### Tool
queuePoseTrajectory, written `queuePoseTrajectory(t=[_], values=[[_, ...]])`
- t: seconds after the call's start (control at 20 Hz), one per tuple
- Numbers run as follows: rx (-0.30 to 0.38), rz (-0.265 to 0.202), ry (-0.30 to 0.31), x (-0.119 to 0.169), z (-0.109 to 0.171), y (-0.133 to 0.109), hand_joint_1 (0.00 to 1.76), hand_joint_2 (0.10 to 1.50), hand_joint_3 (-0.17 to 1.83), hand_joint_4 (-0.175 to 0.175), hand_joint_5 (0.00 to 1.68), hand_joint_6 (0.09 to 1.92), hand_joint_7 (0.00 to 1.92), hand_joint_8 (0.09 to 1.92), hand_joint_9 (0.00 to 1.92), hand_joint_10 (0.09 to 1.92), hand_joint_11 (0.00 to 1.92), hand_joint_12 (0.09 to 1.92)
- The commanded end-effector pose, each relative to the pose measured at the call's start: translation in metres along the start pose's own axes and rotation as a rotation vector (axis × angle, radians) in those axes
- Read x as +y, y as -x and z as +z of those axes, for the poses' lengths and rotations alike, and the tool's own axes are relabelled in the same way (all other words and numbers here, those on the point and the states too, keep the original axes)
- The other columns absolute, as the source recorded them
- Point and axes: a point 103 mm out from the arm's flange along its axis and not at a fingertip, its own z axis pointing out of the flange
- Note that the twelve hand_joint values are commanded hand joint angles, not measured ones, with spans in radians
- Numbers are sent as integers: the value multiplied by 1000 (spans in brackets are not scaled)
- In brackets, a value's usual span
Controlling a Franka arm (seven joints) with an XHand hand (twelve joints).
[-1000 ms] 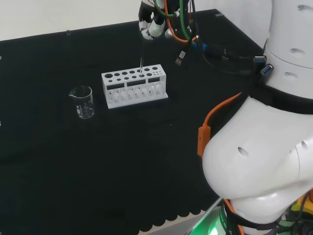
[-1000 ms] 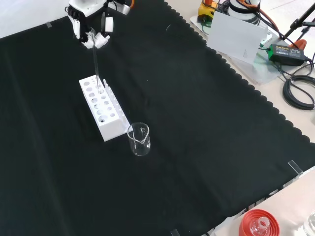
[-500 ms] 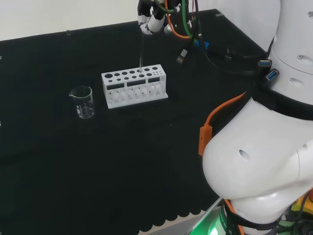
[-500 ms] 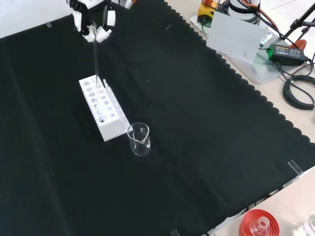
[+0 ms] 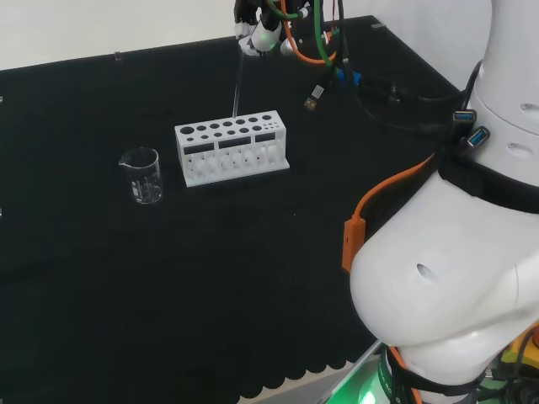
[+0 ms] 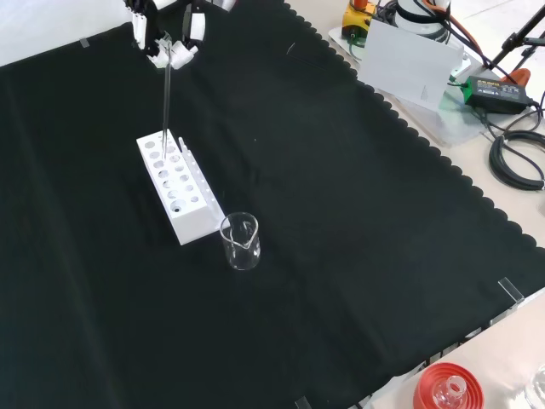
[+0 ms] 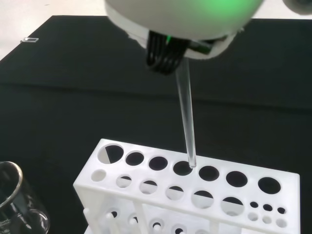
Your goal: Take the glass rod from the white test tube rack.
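The black and white hand [image 6: 168,47] has its fingers curled round the top end of the thin clear glass rod [image 6: 165,102], which hangs nearly upright from it above the white plastic test tube rack with rows of round holes [image 6: 177,198]. In the wrist view the rod's [image 7: 185,117] lower tip sits right at the rim of one hole in the rack's [image 7: 185,187] back row, so it looks all but out of the rack; whether the tip has fully cleared the hole cannot be told. In the head view the hand [image 5: 253,29] is high above the far side of the tabletop [image 5: 168,295], with the rod [image 5: 237,88] slanting down to the rack [image 5: 232,151].

By this reading the grasp is made and the lift is nearly done. What seems left is to raise the tip clear of the hole and carry the rod away. A small clear glass beaker [image 6: 240,242] stands just beside the rack's near end in the front view, untouched.
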Motion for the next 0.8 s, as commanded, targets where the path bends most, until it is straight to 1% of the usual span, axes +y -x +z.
queuePoseTrajectory(t=[0.05,0.2,0.25,0.35,0.45,0.5,0.55,0.65,0.75,0.8], values=[[-10,4,0,-9,-5,-8,1312,599,820,-175,1191,855,1249,840,1757,372,1678,550],[-8,-3,9,-10,-5,-8,1312,597,822,-175,1192,856,1249,841,1757,372,1678,551],[-10,-5,21,-13,-7,-13,1272,617,803,-175,1181,874,1340,814,1761,370,1680,552],[-15,-7,28,-16,-10,-19,1223,638,782,-175,1174,887,1492,704,1771,360,1683,554],[-20,-10,28,-19,-13,-24,1208,644,775,-175,1173,889,1547,648,1776,352,1685,554],[34,11,90,-18,-15,-24,1206,645,774,-175,1173,889,1557,637,1777,350,1685,553],[35,8,93,-20,-17,-24,1204,645,774,-175,1173,889,1562,632,1777,350,1686,553],[15,2,74,-23,-18,-25,1204,645,773,-175,1173,888,1566,627,1778,349,1686,553],[5,-2,66,-31,-20,-22,1204,645,773,-175,1174,888,1567,625,1778,348,1686,553],[-25,-7,35,-24,-19,-29,1204,645,773,-175,1174,888,1567,624,1778,348,1686,553]])
